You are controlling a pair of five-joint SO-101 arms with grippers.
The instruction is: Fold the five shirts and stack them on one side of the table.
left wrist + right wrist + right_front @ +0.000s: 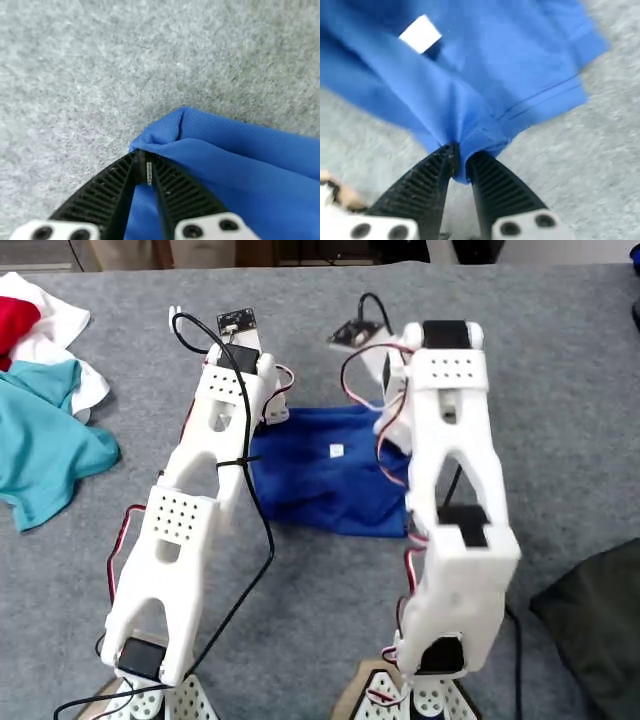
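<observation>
A blue shirt (325, 480) lies partly folded on the grey table between my two arms, a white label (337, 450) showing on top. My left gripper (144, 165) is shut on a bunched corner of the blue shirt (240, 160) at its far left edge. My right gripper (460, 162) is shut on a pinched fold of the blue shirt (485, 85) at its right side, the label (420, 33) just beyond. In the high view the left gripper (262, 415) sits at the cloth's far left corner and the right gripper over its right side.
A teal shirt (40, 445) lies crumpled at the table's left edge, with a white shirt (60, 330) and a red shirt (15, 320) behind it. A dark garment (595, 625) lies at the right front edge. Grey table (560, 390) stretches to the right.
</observation>
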